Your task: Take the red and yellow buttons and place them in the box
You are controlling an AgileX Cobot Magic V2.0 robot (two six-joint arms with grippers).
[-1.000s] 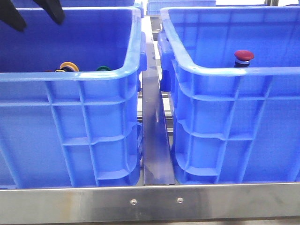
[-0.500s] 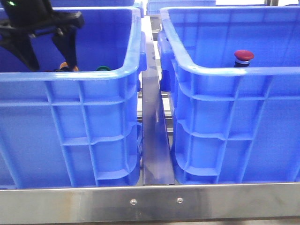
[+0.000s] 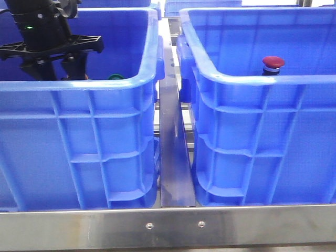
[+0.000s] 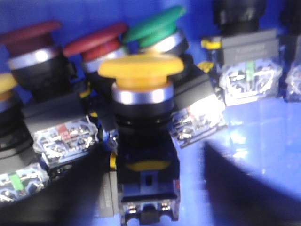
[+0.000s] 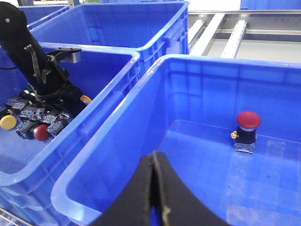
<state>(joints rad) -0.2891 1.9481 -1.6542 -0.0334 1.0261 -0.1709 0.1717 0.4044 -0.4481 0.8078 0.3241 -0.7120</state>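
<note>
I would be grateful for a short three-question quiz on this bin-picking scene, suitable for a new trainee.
1. True or false: the right crate holds one red button.
2. Which button cap sits centred in the left wrist view? A) green B) yellow C) red
3. Fill in: the right gripper has its fingers ____.

Key
1. True. A single red-capped button stands upright on that crate's floor.
2. B. The yellow button is centred, with the green button and red-capped ones behind it. The left gripper is lowered into the left crate over this pile.
3. Closed, with the two fingers pressed together and nothing between them.
</note>
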